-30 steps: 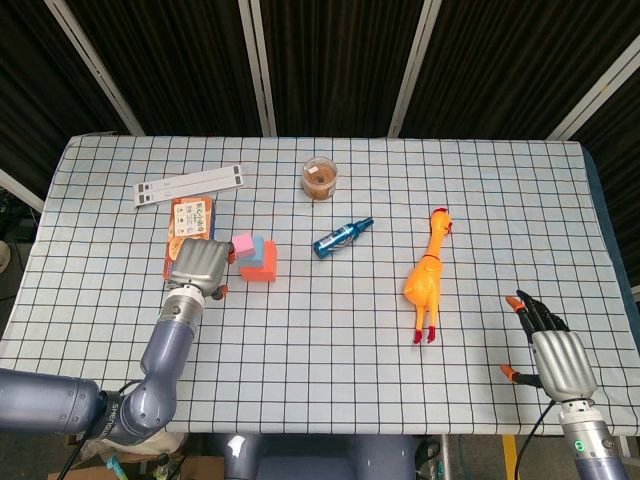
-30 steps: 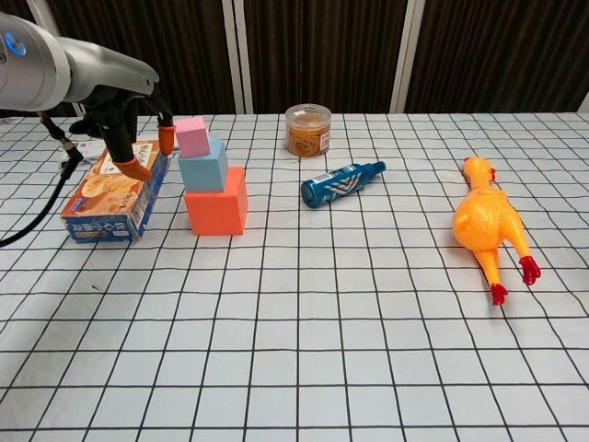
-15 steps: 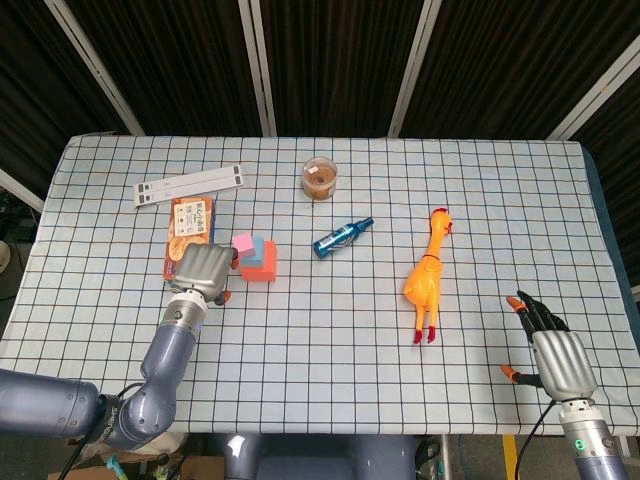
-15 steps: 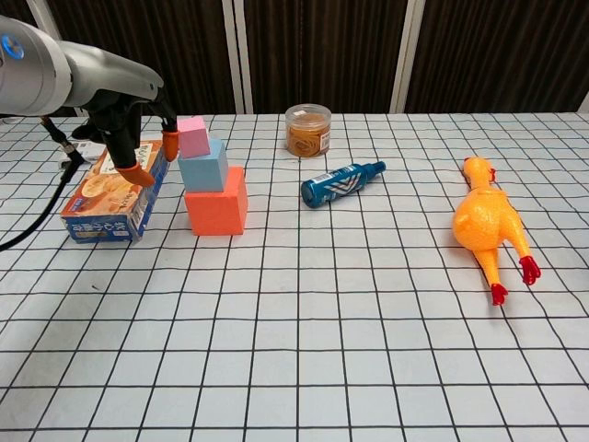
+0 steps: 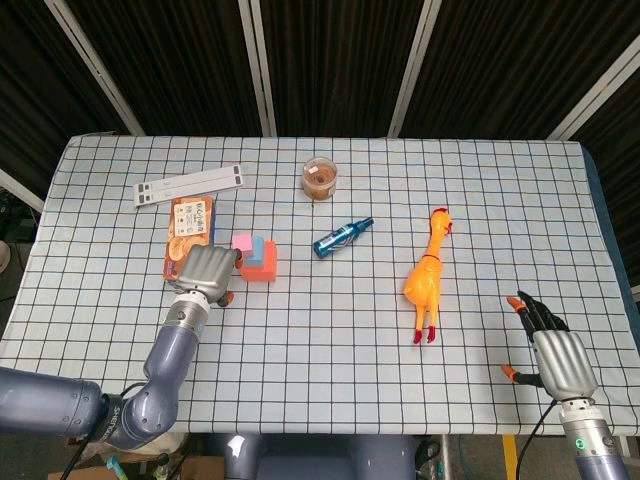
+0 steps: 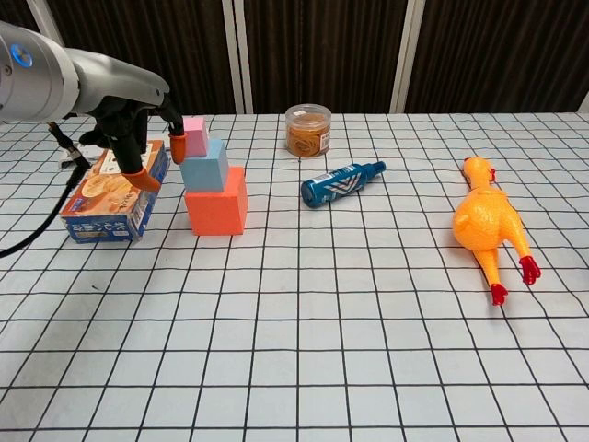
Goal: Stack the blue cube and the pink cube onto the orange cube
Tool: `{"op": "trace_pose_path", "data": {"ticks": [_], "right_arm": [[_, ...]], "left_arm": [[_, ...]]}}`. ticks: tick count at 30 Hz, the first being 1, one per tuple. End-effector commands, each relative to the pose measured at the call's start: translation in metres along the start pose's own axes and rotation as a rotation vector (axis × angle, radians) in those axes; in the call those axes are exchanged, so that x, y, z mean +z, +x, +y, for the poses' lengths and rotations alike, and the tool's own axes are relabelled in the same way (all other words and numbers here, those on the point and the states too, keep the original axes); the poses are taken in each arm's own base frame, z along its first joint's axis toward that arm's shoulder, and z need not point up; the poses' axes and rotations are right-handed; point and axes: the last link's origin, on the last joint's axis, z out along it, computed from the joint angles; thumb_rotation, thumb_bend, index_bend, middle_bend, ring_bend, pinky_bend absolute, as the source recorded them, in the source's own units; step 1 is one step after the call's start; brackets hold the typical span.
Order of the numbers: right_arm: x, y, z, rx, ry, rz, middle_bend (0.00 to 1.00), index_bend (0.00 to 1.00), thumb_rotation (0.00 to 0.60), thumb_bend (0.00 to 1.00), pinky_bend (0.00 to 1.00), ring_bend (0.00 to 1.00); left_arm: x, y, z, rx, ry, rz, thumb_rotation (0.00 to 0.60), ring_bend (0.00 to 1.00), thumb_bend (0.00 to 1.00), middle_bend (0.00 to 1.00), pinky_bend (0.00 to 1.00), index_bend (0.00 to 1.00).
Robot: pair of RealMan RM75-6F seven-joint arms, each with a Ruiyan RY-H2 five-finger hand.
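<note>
The three cubes stand as a stack left of centre: the orange cube [image 6: 216, 203] at the bottom, the blue cube [image 6: 204, 167] on it and the small pink cube [image 6: 195, 130] on top. In the head view the orange cube [image 5: 263, 269], blue cube [image 5: 261, 248] and pink cube [image 5: 242, 243] overlap. My left hand [image 6: 138, 138] hovers just left of the stack with its fingers spread and nothing in them; one orange fingertip [image 6: 178, 145] shows against the pink cube's left edge. My right hand [image 5: 556, 358] rests open near the table's front right corner.
A cracker box [image 6: 110, 198] lies under my left hand, left of the stack. A round jar [image 6: 307, 130] stands behind, a blue bottle [image 6: 340, 183] lies right of the stack, and a rubber chicken [image 6: 488, 226] further right. A white strip [image 5: 190, 185] lies at the back left.
My left hand has drawn back a little toward the table's front edge, still beside the stack. The cubes stay stacked. The right hand has not moved.
</note>
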Motion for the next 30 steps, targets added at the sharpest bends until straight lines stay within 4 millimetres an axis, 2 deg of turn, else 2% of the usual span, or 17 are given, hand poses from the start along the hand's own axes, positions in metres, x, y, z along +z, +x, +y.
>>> {"op": "trace_pose_path", "data": {"ticks": [1,30], "right_arm": [[-0.0001,-0.0002,-0.0005,0.001,0.002,-0.001,0.07,0.12,0.600,0.16,0.25,0.13],[-0.0004,0.0005,0.0011,0.013,-0.007,-0.008,0.07,0.12,0.600,0.16,0.25,0.13]], "left_arm": [[-0.0013,0.0011,-0.0003,0.006,0.001,0.005,0.600,0.81,0.32,1.00,0.78,0.36],[0.0006,-0.0039,-0.0043,0.028,0.024,-0.018,0.600,0.81,0.32,1.00,0.78,0.36]]}}
